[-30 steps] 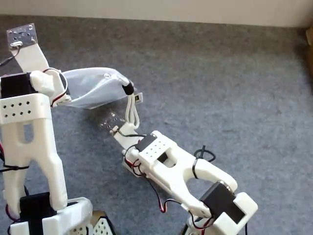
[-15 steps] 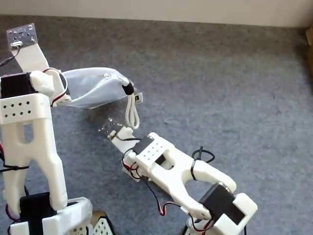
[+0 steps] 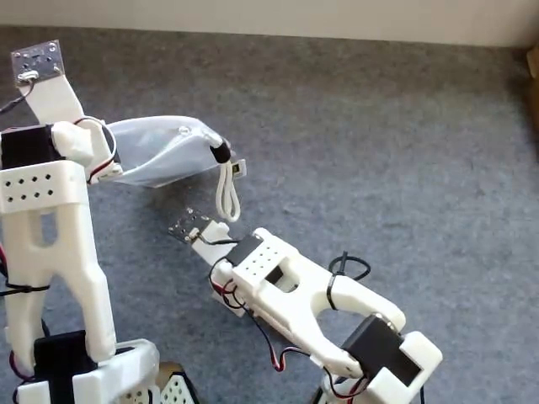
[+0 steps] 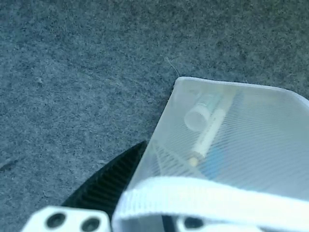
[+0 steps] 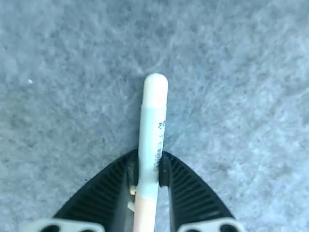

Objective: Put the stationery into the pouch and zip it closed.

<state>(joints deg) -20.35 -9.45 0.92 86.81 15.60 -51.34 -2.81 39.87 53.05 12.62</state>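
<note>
**High view.** The counter [image 3: 404, 168], covered in grey felt, carries both arms. The left arm [image 3: 50, 210] stands along the left edge. The translucent pouch [image 3: 160, 150] extends from its wrist toward the counter's middle, in the left half and nearer the far edge than the near one. At the pouch's free end are a black zipper end [image 3: 221, 153] and a white loop strap [image 3: 226, 192], which trails toward the near edge. The right arm [image 3: 295, 290] rises from the near edge and slants toward the far left. Its small circuit board [image 3: 189, 225] is just beside the strap's lower bend but apart from it. The strap lies between this arm's front end and the pouch. A pale strip [image 3: 269, 17] borders the far edge.

**Left wrist view.** The left pincer [image 4: 145, 164] is clamped on the pouch's edge. One black ribbed finger [image 4: 108, 183] shows beneath the mesh; the other is hidden behind it. Inside the pouch lie a white capped tube [image 4: 199, 115], a thin pale stick [image 4: 208, 137] and a blue shape too blurred to identify. A white webbing band [image 4: 207, 195] crosses the foreground.

**Right wrist view.** The right pincer [image 5: 148, 162] is clamped on a white pen [image 5: 154, 116], whose rounded cap points away from the jaws over the grey felt. Whether the pen touches the felt cannot be told.
</note>
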